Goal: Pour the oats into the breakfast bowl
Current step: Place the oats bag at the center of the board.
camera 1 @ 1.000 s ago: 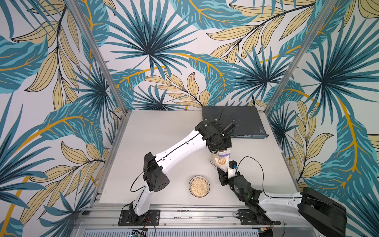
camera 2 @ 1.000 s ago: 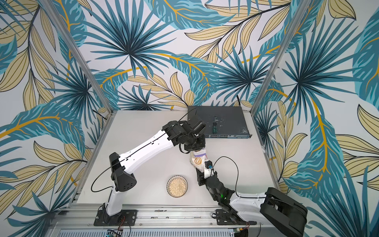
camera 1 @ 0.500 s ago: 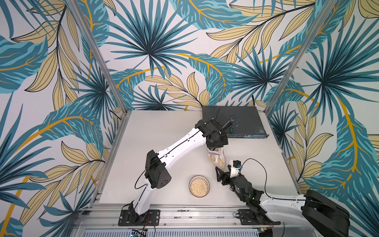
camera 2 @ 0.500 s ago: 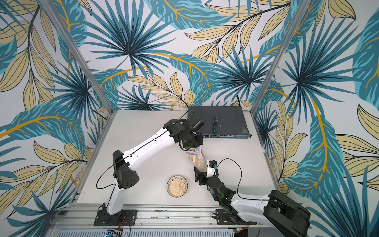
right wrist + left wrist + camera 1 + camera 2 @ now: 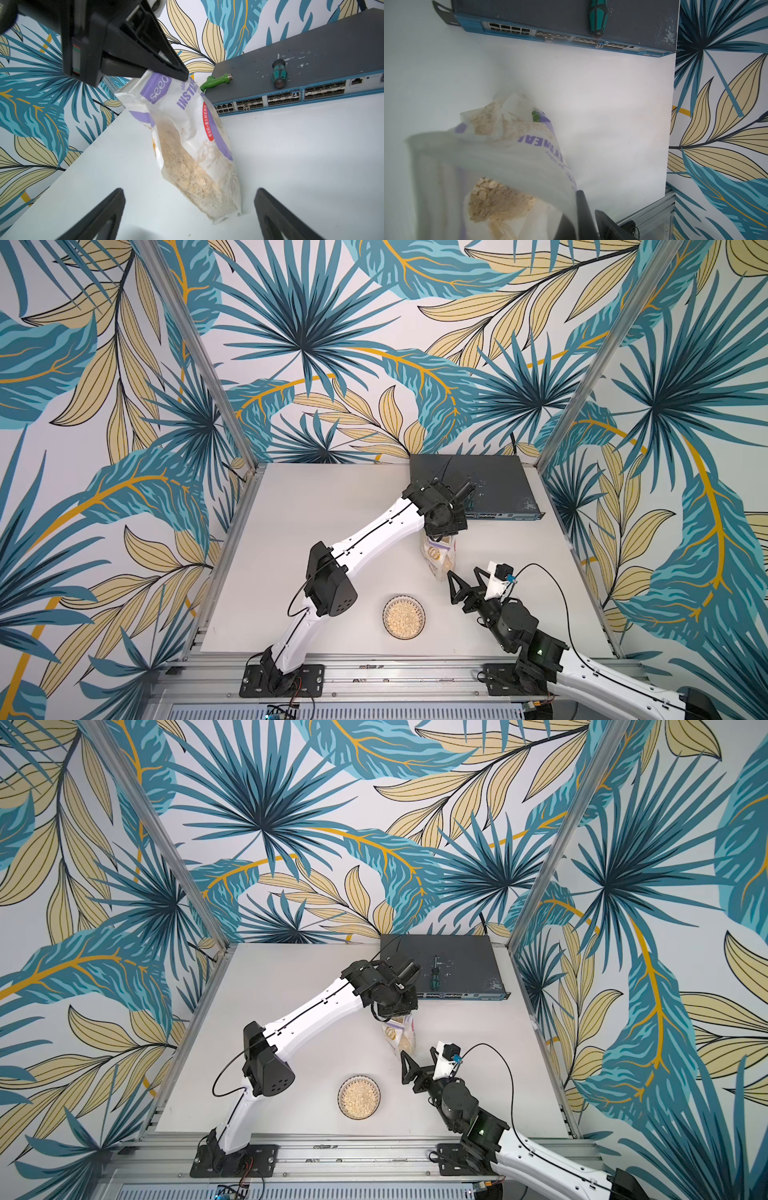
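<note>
Oat pouch (image 5: pixel 438 556) is held by its top edge in the left claw (image 5: pixel 182 75), which is clamped tight on it. It hangs near-upright, slightly tilted, beyond the bowl (image 5: pixel 384 617) and to its right, well apart from it. The right claw (image 5: pixel 466 577) is spread wide just beside the pouch's lower end, gripping nothing. The bowl is seen filled with oats (image 5: pixel 403 617); for any further pour, the pouch would likely need to be carried over it.

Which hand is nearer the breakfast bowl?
Right. The open right hand is beside the breakfast bowl, not touching; the left hand is farther back, gripping the oats pouch by its top.
</note>
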{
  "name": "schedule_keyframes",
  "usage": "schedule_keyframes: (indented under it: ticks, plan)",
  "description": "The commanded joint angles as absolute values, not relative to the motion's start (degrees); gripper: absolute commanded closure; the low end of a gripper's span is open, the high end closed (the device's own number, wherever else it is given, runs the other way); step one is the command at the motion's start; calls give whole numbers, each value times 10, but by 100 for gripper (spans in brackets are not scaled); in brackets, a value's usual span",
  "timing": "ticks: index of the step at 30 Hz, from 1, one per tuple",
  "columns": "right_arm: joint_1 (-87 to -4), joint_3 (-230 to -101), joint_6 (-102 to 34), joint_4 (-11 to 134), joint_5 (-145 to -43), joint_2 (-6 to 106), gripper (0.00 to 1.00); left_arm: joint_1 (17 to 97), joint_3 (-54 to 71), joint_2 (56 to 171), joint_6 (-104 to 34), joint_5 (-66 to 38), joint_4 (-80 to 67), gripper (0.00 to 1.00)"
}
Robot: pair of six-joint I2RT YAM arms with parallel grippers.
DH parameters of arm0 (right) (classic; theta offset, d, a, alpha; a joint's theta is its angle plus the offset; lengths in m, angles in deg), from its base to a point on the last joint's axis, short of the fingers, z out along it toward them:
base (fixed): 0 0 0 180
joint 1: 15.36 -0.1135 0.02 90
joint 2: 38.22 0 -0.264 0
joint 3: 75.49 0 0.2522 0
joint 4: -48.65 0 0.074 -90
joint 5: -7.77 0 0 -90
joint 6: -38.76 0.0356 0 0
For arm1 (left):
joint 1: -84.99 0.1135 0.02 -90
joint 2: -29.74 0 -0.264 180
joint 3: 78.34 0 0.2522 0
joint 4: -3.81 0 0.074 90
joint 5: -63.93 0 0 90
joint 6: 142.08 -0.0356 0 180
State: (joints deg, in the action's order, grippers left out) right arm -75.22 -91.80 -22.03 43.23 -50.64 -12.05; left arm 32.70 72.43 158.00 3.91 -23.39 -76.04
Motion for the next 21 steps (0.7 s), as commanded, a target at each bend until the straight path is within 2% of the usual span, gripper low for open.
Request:
schedule_keyframes:
  ticks: [1, 7, 14, 18, 21]
  plan:
    - [-751, -946, -215, 521, -492, -120, 0, 326, 755, 1581, 32, -212, -728, 87]
    - [-751, -996, -213, 575, -490, -94, 0, 327, 772, 1578, 18, -182, -716, 65]
    - [-751, -1045, -215, 635, -498, -98, 0, 329, 843, 1546, -27, -125, -700, 27]
    - [-751, -1085, -221, 671, -512, -98, 0, 330, 827, 1483, -84, -144, -709, 14]
    - [-751, -1137, -244, 713, -515, -75, 0, 330, 762, 1399, -132, -200, -719, 8]
